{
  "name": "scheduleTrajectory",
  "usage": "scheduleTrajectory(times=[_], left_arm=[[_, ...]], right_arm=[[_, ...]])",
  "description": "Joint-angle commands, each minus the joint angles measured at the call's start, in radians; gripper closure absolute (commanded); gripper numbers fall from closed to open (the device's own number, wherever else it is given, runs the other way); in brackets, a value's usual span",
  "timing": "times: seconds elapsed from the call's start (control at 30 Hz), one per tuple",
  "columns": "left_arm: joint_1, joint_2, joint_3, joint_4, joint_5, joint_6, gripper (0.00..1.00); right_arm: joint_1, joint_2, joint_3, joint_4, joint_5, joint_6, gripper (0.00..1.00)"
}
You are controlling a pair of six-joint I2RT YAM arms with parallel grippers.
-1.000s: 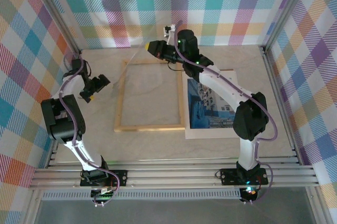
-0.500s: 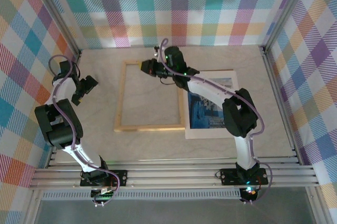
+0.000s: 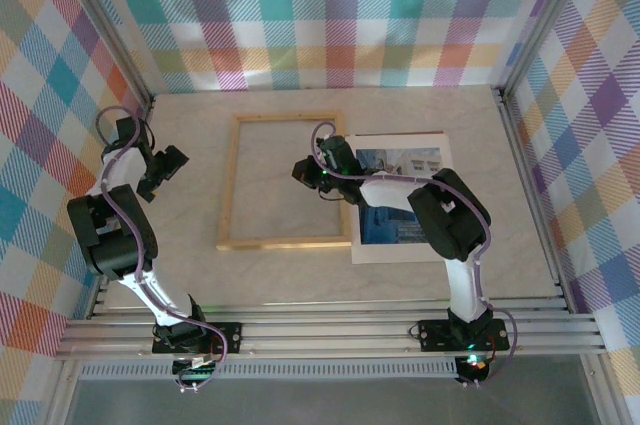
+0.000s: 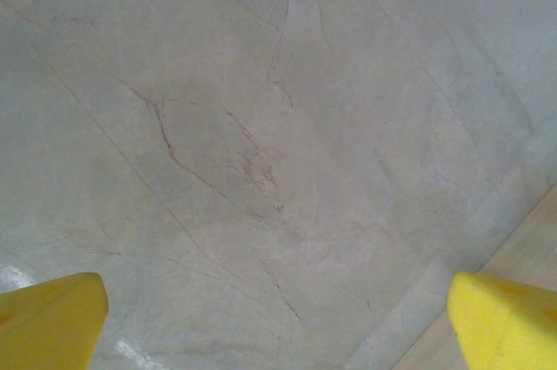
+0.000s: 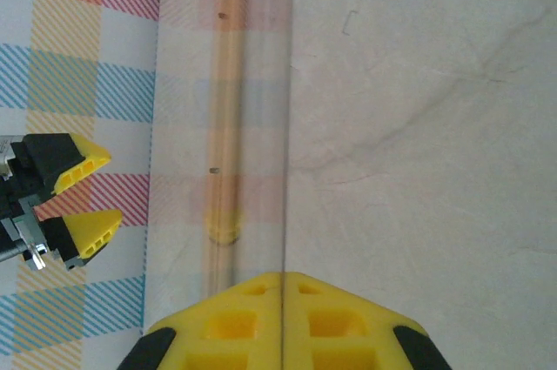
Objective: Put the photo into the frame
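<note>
Risk first: the right gripper [image 3: 303, 171], fingers pressed together on the edge of a clear pane, looks low over the frame at centre. One sideways drag could skid the frame [image 3: 285, 241] or scratch the held pane. The left gripper [image 3: 163, 167] gapes wide, empty, mid-left. The photo [image 3: 385, 225] lies right of the frame, outside it, on its white mat [image 3: 400, 253].
</note>
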Motion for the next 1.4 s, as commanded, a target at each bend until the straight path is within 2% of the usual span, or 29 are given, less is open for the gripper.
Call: scheduleTrajectory(times=[0.0,0.2,0.3,0.4,0.5,0.63,0.83,1.13,1.37], left_arm=[[-0.030,0.009,-0.018,0.002,0.006,-0.013,0.00],[-0.150,-0.017,-0.026,0.035,0.036,-0.067,0.00],[-0.199,-0.042,-0.096,0.123,0.044,-0.164,0.00],[-0.241,-0.049,-0.163,0.227,0.038,-0.215,0.00],[-0.274,-0.036,-0.167,0.238,0.013,-0.198,0.00],[-0.285,-0.003,-0.175,0.238,0.020,-0.185,0.00],[-0.295,0.027,-0.187,0.247,0.009,-0.163,0.00],[-0.295,0.081,-0.172,0.236,0.015,-0.131,0.00],[-0.295,0.089,-0.159,0.222,0.009,-0.107,0.00]], right_arm=[[0.006,-0.033,-0.014,0.084,0.023,0.020,1.00],[0.006,-0.042,-0.083,0.159,0.070,0.035,1.00],[0.007,-0.047,-0.092,0.165,0.075,0.024,1.00],[0.005,-0.045,-0.100,0.182,0.055,0.027,0.96],[0.006,-0.047,-0.106,0.182,0.048,0.021,0.88],[0.005,-0.041,-0.097,0.189,0.018,0.004,0.67],[-0.009,-0.022,-0.041,0.134,-0.066,-0.053,0.57],[-0.085,0.045,0.101,-0.021,-0.279,-0.124,0.51],[-0.136,0.092,0.183,-0.155,-0.358,-0.131,0.50]])
